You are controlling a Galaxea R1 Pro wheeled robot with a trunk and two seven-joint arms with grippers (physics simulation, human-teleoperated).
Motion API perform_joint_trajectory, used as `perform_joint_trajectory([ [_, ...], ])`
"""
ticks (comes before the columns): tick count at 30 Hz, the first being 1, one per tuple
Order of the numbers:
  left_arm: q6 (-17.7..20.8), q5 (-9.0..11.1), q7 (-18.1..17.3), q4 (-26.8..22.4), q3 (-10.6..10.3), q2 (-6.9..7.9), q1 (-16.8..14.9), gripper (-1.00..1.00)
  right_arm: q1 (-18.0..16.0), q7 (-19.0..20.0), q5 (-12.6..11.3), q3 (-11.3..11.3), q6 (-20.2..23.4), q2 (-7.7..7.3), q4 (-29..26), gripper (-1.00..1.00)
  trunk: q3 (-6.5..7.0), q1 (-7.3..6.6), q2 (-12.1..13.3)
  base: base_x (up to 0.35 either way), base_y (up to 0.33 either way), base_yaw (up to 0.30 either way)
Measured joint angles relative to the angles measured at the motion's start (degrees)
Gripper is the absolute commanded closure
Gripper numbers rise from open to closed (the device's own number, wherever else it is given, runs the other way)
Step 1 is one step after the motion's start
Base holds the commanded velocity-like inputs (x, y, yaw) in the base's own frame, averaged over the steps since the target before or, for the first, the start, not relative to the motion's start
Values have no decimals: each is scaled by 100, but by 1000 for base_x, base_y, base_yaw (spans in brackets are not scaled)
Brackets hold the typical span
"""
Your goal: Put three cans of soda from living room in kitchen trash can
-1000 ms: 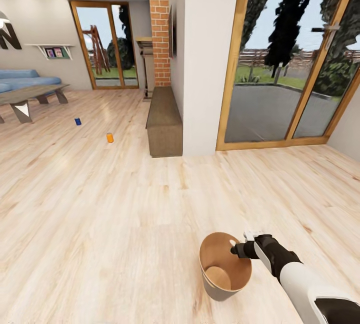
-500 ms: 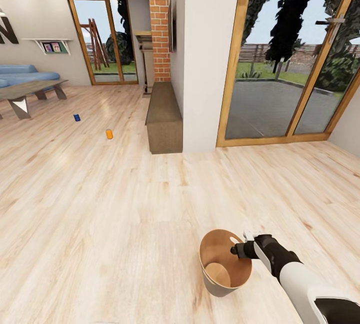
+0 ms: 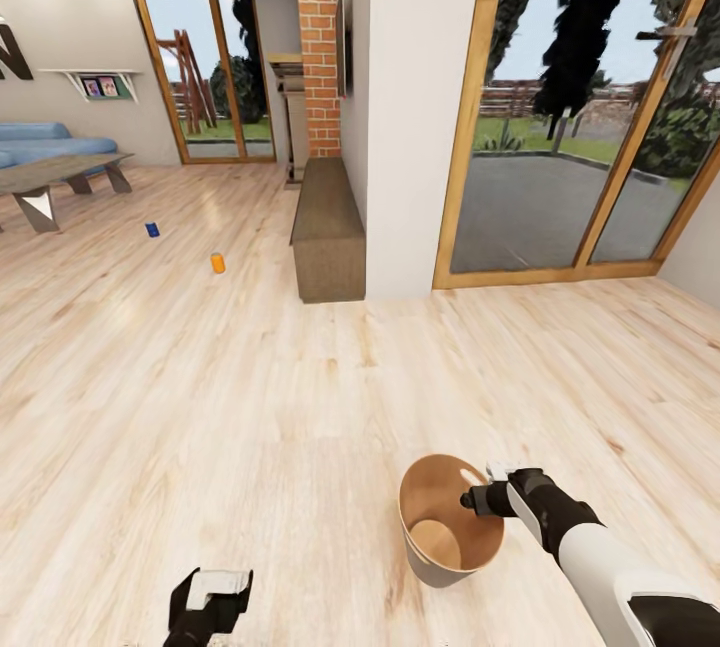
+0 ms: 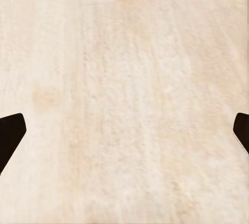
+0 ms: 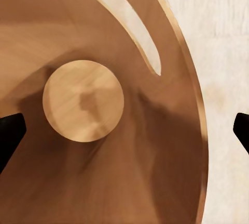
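Observation:
The trash can [image 3: 432,567], grey outside and tan inside, stands on the wood floor at the lower right. My right gripper [image 3: 472,500] sits at its rim, open. In the right wrist view the bin's inner wall [image 5: 166,151] and a slot handle lie between the spread fingertips. A dark blue soda can [image 3: 152,229] and an orange soda can [image 3: 217,263] stand on the living-room floor far off to the left. The third can is out of view. My left gripper [image 3: 212,595] hangs open over bare floor [image 4: 124,78] at the lower left.
A brown bench [image 3: 326,237] runs along the white wall and brick fireplace column [image 3: 318,37]. The coffee table [image 3: 55,177] and blue sofa [image 3: 40,139] are at the far left. Large glass doors [image 3: 570,127] fill the right side.
The whole picture has slid slightly upward, so the camera moved. My left gripper has come into the head view at the lower left. The cans stand where they were.

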Motion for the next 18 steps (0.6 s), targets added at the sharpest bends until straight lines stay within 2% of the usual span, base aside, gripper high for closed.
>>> perform_joint_trajectory([
  [2,-2,2,0,-31,-3,1,-5,-100,0,-1,1,-2,-2,-3,-3,-100,-44,5,-3,0,0,0],
  [18,-24,9,-3,-37,17,21,2,-100,0,41,-5,-44,-7,-60,-63,-100,-45,5,-3,0,0,0],
])
